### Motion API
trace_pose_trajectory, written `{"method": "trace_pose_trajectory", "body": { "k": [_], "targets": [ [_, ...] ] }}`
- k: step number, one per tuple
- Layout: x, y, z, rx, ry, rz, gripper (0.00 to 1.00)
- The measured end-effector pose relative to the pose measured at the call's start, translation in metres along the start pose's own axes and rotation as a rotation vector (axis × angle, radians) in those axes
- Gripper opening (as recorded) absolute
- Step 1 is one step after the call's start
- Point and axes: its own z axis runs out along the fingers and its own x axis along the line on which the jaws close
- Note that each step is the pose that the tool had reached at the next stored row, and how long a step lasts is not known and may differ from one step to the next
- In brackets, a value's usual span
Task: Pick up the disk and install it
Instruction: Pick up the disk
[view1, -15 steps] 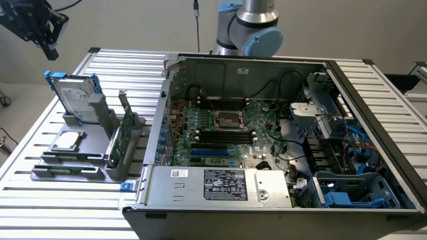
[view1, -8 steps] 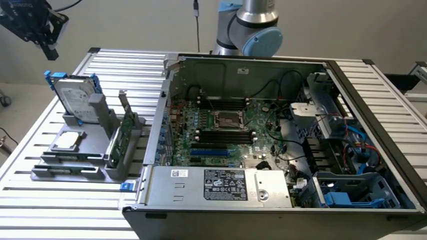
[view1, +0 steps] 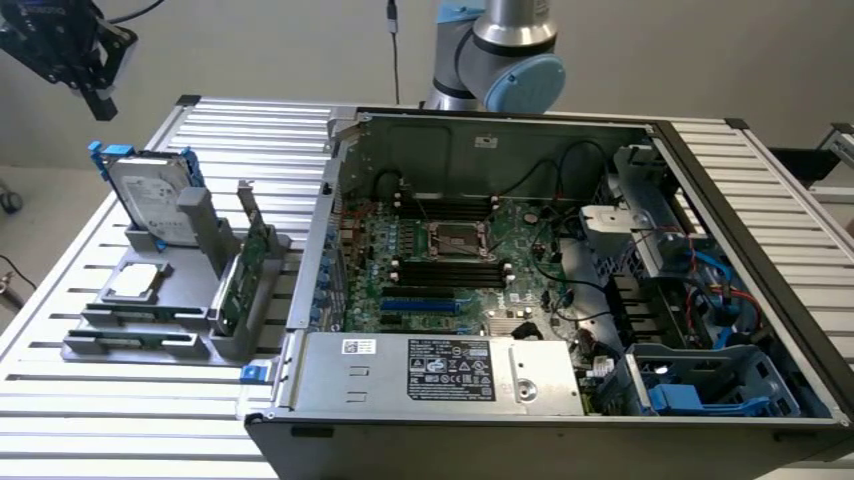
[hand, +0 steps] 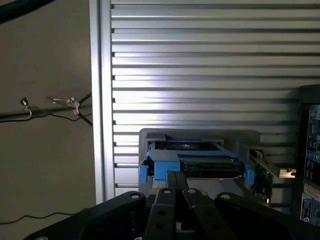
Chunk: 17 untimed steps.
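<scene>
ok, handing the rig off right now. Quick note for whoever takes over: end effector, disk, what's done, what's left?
End effector: shut, holding nothing, above the disk and clear of it.
Disk: standing upright in the grey holder on the slatted table, to the exterior view's left of the open computer case.
Done: nothing visible; the disk is not grasped.
Left: the pickup and the install into the case.
</scene>
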Motion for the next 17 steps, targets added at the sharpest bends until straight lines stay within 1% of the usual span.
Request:
{"method": "trace_pose_trajectory", "body": {
  "k": [2, 3, 12, 17],
  "targets": [
    [0.0, 0.0, 0.0001, -0.0003, -0.0017, -0.008, 0.11],
    [0.0, 0.0, 0.0001, -0.0004, -0.0022, -0.022, 0.11],
    [0.0, 0.0, 0.0018, -0.0011, -0.0058, -0.185, 0.11],
    [0.0, 0.0001, 0.0034, -0.0034, -0.008, -0.276, 0.11]
  ]
}}
